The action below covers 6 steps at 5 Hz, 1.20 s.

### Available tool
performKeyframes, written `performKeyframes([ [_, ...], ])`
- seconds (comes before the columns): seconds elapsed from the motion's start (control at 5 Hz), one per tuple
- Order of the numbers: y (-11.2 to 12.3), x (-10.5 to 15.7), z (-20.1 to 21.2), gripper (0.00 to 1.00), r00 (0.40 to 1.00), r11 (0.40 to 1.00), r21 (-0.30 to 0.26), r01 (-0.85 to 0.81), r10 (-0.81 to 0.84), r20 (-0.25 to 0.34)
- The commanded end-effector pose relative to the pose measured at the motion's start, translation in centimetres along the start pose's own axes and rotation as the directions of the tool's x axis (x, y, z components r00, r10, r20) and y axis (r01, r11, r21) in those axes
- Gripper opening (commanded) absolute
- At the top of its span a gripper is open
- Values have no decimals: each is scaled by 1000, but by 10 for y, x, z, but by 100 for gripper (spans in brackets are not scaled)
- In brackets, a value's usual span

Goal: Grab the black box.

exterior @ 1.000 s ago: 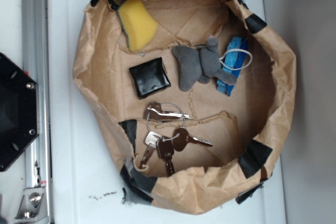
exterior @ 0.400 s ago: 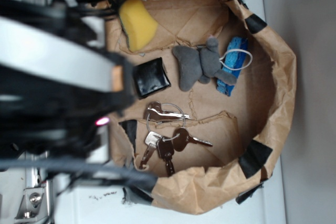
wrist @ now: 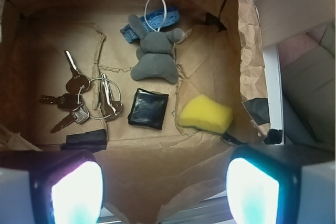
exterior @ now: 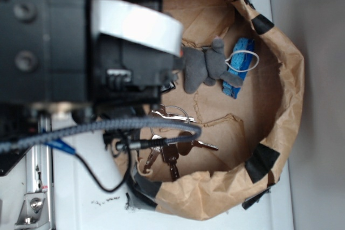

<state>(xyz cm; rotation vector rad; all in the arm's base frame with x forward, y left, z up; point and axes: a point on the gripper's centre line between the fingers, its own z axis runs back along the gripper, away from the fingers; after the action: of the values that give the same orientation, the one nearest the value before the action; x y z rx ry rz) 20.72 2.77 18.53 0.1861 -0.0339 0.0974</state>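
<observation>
A white surface point(exterior: 81, 197) carries a wide, shallow paper bag point(exterior: 285, 79) with rolled-down brown walls patched by strips of black tape point(exterior: 261, 162). In the exterior view the robot arm point(exterior: 81, 41) fills the upper left and covers that side of the bag, so the black box cannot be seen there.

The wrist view looks down into the bag. The black box point(wrist: 148, 108) lies flat on the paper floor near the middle. A grey plush toy point(wrist: 155, 56) lies just beyond it, on its far side, apart from it by a narrow gap. A yellow sponge point(wrist: 206, 115) sits just to the right of the box, and a bunch of keys point(wrist: 86, 100) on a ring lies to its left. A blue strap rests behind the toy.

The gripper point(wrist: 163, 190) hangs above the near wall of the bag. Its two fingers point(wrist: 71, 190) show at the bottom corners, spread wide apart with nothing between them, well short of the box.
</observation>
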Motion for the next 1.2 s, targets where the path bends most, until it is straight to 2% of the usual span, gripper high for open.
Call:
performKeyframes([
  [0.0, 8, 5, 12, 100, 998, 1000, -4, -22, 22, 53],
  [0.2, 1, 31, -22, 100, 1000, 1000, -27, -13, 13, 24],
  [0.4, -4, 35, -43, 100, 999, 998, -50, 38, -37, 24],
  [0.6, -8, 38, -76, 100, 995, 994, -48, 94, -92, 38],
  [0.8, -3, 37, -102, 100, 991, 987, -82, 136, -134, 23],
  [1.0, 4, 33, -118, 100, 989, 981, -128, 145, -149, -22],
])
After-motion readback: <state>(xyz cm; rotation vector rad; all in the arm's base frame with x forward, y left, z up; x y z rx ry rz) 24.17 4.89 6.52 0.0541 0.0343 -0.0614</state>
